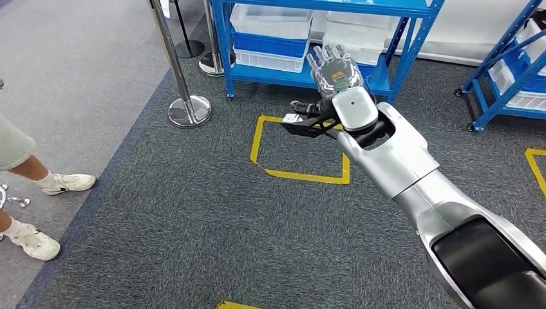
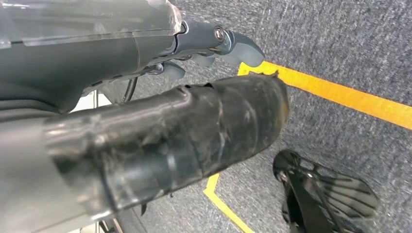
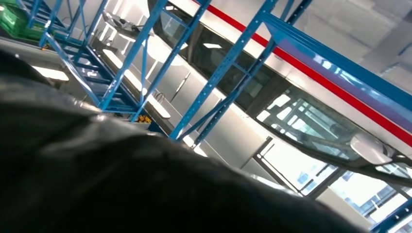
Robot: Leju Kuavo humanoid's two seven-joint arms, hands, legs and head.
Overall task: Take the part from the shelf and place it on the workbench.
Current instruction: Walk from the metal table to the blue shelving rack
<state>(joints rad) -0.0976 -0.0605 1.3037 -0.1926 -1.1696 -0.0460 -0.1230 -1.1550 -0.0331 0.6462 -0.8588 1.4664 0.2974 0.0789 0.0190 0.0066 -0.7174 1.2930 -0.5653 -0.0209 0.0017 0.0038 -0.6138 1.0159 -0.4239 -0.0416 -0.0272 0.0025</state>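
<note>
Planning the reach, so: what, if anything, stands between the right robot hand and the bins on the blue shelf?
Nothing visible does. The right robot hand is raised directly before the blue shelf and its bins. The stanchion stands off to the left, clear of that line.

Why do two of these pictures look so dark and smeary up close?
Left wrist view: the left hand sits against the lens, so it blurs while the yellow floor line stays sharp. Right wrist view: a dark, unfocused mass covers the lower half, with bright ceiling lights glaring beyond the blue rack. Head view: evenly lit, sharp.
</note>
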